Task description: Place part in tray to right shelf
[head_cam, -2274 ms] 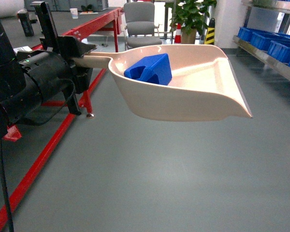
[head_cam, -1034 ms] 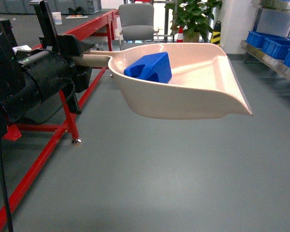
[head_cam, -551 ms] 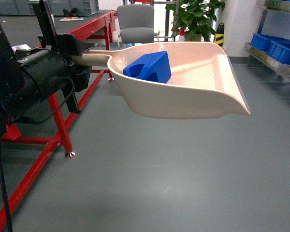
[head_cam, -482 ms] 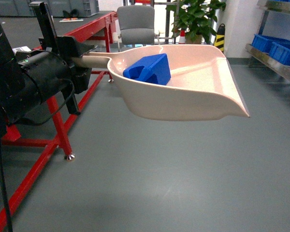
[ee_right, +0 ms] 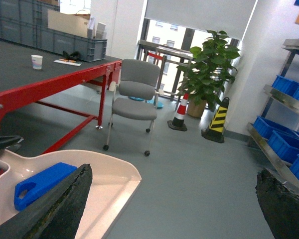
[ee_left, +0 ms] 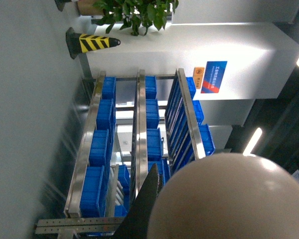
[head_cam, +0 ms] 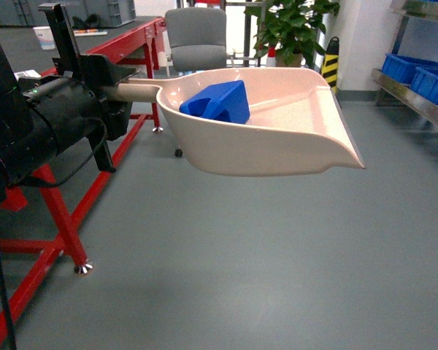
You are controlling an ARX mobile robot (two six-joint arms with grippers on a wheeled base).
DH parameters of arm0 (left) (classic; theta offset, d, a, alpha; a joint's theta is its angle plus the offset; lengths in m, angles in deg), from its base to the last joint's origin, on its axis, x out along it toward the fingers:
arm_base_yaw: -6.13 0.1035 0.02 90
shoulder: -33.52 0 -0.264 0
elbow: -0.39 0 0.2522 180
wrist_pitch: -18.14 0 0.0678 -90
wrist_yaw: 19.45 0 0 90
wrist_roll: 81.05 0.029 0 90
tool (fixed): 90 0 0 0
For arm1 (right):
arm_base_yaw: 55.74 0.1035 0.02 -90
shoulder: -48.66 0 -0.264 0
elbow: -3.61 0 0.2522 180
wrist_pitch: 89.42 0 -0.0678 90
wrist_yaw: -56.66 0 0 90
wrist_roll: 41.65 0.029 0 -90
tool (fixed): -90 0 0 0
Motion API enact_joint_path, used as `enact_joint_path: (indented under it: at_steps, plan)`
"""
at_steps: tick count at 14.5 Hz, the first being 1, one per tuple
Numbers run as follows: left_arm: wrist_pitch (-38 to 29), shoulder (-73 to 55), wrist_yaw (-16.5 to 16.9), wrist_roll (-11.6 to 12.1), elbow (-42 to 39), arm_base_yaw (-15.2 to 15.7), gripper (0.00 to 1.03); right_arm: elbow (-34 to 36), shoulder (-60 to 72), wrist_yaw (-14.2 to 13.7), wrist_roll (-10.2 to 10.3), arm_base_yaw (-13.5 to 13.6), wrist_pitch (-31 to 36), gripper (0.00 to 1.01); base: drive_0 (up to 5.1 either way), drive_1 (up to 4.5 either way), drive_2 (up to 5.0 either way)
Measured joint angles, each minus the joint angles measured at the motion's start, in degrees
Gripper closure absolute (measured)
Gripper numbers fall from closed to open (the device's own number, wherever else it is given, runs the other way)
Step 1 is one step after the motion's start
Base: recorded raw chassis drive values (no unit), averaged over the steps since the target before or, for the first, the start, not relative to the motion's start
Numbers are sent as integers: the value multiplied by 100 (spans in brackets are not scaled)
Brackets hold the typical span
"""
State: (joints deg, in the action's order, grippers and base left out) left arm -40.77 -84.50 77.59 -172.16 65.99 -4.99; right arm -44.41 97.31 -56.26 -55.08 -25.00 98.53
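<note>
The cream tray (head_cam: 277,142) hangs level over the floor in the head view, and my left gripper (head_cam: 123,90) is shut on its handle. The blue part (head_cam: 217,102) lies in the deep back of the tray. In the left wrist view the tray's rounded back (ee_left: 229,199) fills the lower right beside one black finger (ee_left: 145,209). The right shelf (head_cam: 416,102) runs along the right edge, apart from the tray. My right gripper (ee_right: 172,206) is open and holds nothing; its view shows the tray (ee_right: 107,191) and the part (ee_right: 42,184) at lower left.
A red-framed table (head_cam: 66,219) stands at the left, with a grey office chair (head_cam: 197,33) behind it. A potted plant (head_cam: 292,29) and a striped cone (head_cam: 330,62) stand at the back. Blue crates (head_cam: 420,73) sit on the steel rack.
The red table's leg has slid toward the lower left and the chair has shifted left, as the base rolls forward. The tray with the part stays the same in my left gripper.
</note>
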Motion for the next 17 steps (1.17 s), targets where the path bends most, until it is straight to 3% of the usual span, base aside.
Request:
enact_joint_path:
  at_steps: [17]
  plan:
    - [-66, 0, 46, -7, -9, -63, 91, 0, -77, -2, 0, 0, 26, 3, -165, -165, -165]
